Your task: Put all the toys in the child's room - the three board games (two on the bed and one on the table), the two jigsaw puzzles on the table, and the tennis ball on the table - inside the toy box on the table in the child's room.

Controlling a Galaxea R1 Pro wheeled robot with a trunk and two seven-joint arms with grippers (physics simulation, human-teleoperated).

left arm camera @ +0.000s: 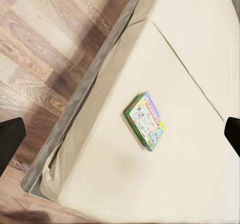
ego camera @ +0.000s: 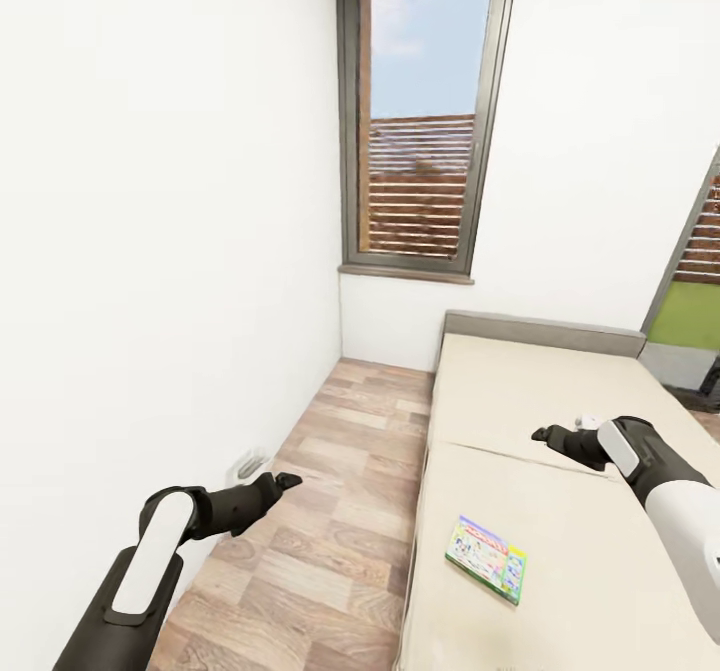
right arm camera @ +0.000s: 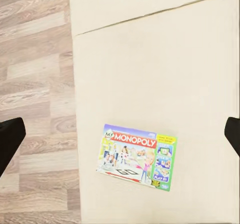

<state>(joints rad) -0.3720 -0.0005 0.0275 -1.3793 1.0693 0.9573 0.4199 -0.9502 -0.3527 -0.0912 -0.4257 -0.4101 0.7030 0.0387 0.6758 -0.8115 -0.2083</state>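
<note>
One board game (ego camera: 487, 558), a flat box with green edges and MONOPOLY lettering (right arm camera: 139, 156), lies flat on the beige bed (ego camera: 560, 381) close to its floor-side edge. In the left wrist view the same box (left arm camera: 146, 120) rests just in from the bed's rim. My left gripper (ego camera: 285, 479) hovers over the wood floor beside the bed, its dark fingers (left arm camera: 10, 139) spread wide. Above the middle of the bed, beyond the box, my right gripper (ego camera: 543, 435) is open too, with its fingers (right arm camera: 10, 144) far apart and nothing between them.
A narrow strip of wood-plank floor (ego camera: 330, 511) runs between the white left wall and the bed. A tall grey-framed window (ego camera: 425, 121) is set in the far wall. A small white part of my right gripper shows above the bed. A pale part of my left gripper shows against the left wall.
</note>
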